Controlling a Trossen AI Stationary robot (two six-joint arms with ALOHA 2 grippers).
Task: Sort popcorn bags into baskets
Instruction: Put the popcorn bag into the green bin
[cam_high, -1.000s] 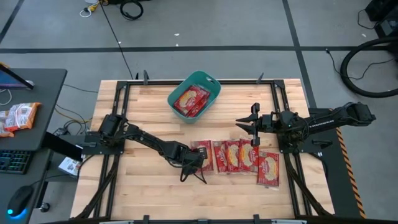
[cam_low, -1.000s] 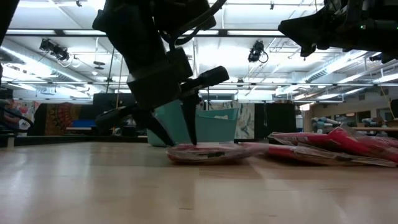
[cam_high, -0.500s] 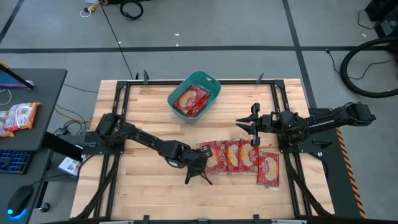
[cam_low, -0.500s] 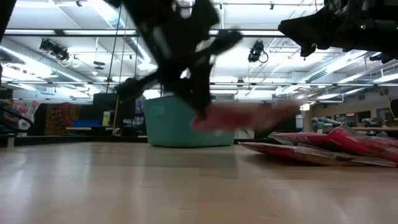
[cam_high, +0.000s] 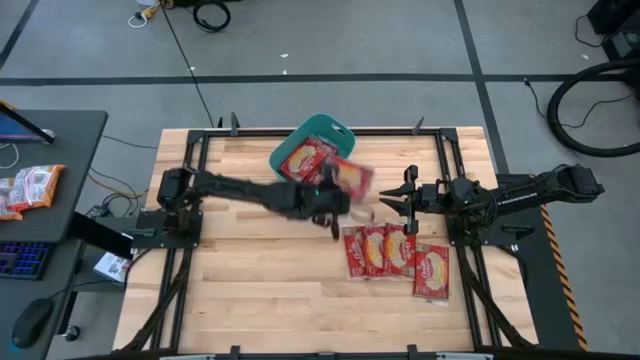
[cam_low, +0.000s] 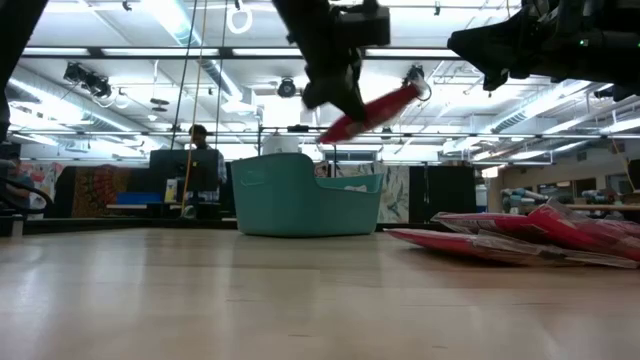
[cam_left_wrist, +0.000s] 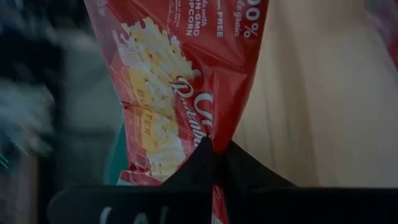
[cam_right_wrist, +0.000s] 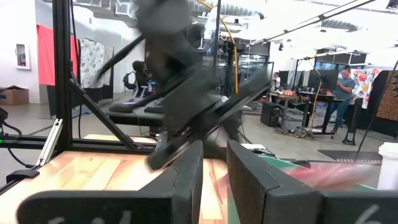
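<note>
My left gripper is shut on a red popcorn bag and holds it in the air beside the near right corner of the teal basket. The low view shows the bag above the basket. The basket has red bags lying inside it. Several more popcorn bags lie flat in an overlapping row on the table, near right of centre. My right gripper is open and empty, held above the table just beyond that row. My left gripper pinches the popcorn bag between its two fingers at one edge. The rest of the bag reaches away past the fingertips. The bag is lifted clear of the table and sits tilted in the hold.
A black frame borders the wooden table. An orange-and-white packet lies on the side desk at the left. A person stands in the room behind the table. Bare wood lies in the near left part of the table.
My left gripper has taken the leftmost bag of the row off the table. It has risen and swung toward the far edge, up to the basket. The bag has gone from lying flat to hanging tilted, clear of the table. The other bags stay put.
</note>
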